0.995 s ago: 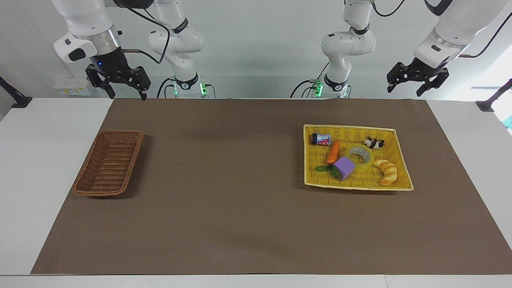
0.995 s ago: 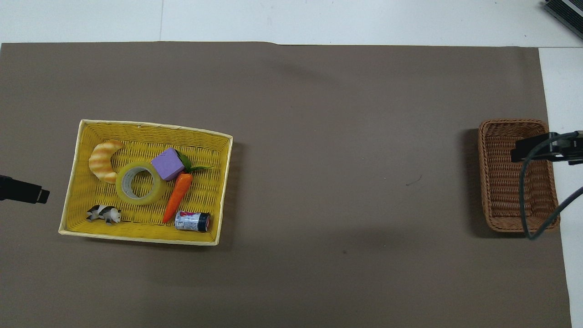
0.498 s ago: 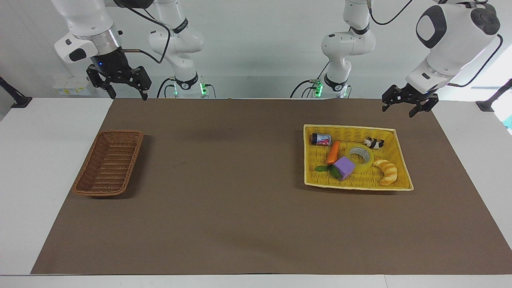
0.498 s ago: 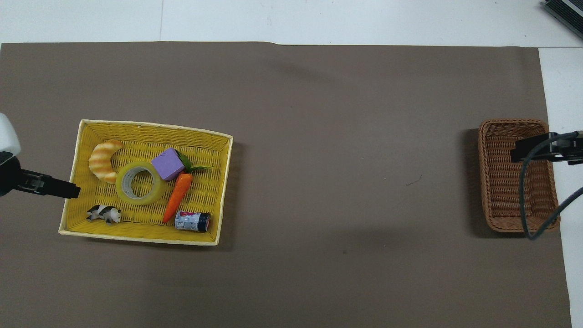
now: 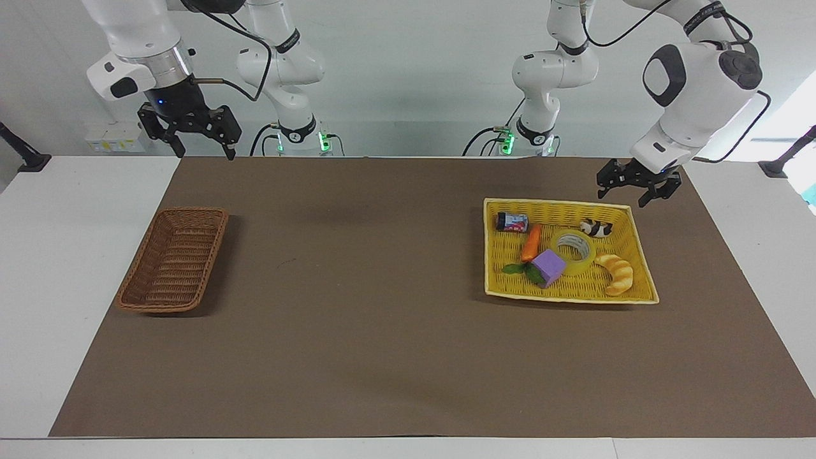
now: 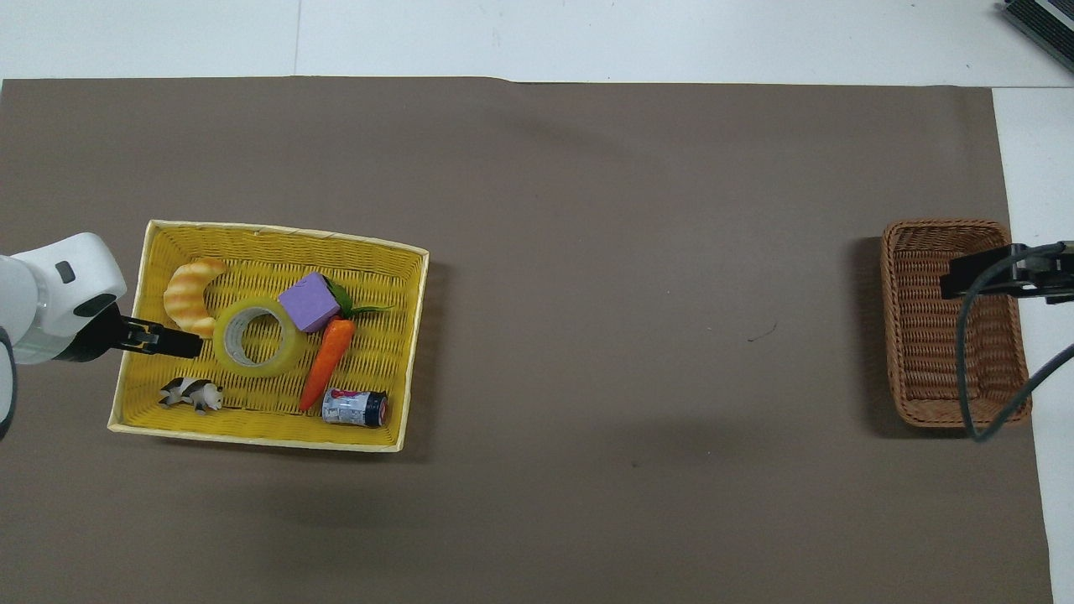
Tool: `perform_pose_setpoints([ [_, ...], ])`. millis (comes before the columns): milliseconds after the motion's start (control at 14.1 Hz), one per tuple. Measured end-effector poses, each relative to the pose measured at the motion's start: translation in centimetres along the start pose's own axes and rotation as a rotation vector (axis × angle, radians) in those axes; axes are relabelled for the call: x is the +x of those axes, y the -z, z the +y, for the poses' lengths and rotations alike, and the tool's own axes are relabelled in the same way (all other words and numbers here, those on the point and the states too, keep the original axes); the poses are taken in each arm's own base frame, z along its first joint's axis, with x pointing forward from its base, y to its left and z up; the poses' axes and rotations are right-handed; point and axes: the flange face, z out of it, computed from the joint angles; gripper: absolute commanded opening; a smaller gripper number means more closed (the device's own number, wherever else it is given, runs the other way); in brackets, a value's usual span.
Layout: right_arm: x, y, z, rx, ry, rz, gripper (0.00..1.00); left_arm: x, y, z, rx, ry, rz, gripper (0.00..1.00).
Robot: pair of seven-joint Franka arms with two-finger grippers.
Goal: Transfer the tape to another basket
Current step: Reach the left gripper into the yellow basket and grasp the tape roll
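The tape (image 5: 575, 249) is lying flat in the yellow basket (image 5: 641, 255), ring opening facing up, pretty much in the middle of everything. It's touched by the purple block (image 5: 549, 266) on one side, and the croissant (image 5: 616, 273) is curled just beside it on the other, toward the left arm's end of the table. A carrot (image 5: 530, 243) with green leaves is lying beside the block, a small can (image 5: 512, 222) is tipped on its side in the corner nearer the robots, and a little black-and-white cow toy (image 5: 595, 227) is parked near the rim on the robots' side as well. The left gripper (image 5: 629, 185) is held in the air with its fingers spread apart and nothing between them; in the facing view it's seen above the yellow basket's rim at the corner nearest the robots, clear of the tape, while from overhead its tip (image 6: 159, 340) looks like it's right next to the tape, so that's just height being flattened. The wicker basket (image 5: 173, 260) is sitting well apart, at the right arm's end of the table on the brown mat (image 5: 357, 331), with nothing in it. The right gripper (image 5: 187, 131) is held up high with fingers spread too, nothing gripped, and that arm is just waiting.
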Motion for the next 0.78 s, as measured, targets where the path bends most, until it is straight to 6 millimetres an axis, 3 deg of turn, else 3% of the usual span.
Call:
perform_pose_setpoints([
  [284, 0.0, 0.0, 0.0, 0.0, 0.0, 0.0, 1.0, 1.9, -6.1, -0.7, -0.025, 0.027, 0.03, 0.8],
  [355, 0.0, 0.0, 0.0, 0.0, 0.0, 0.0, 1.0, 2.2, -7.8, -0.5, -0.04, 0.037, 0.033, 0.68],
  [498, 0.0, 0.0, 0.0, 0.0, 0.0, 0.0, 1.0, 2.6, -10.5, -0.2, -0.055, 0.045, 0.023, 0.0],
  [640, 0.0, 0.0, 0.0, 0.0, 0.0, 0.0, 1.0, 2.5, -11.7, -0.3, -0.056, 0.051, 0.021, 0.0],
  [782, 0.0, 0.0, 0.0, 0.0, 0.0, -0.001, 1.0, 2.5, -11.7, -0.5, -0.056, 0.055, 0.023, 0.0],
])
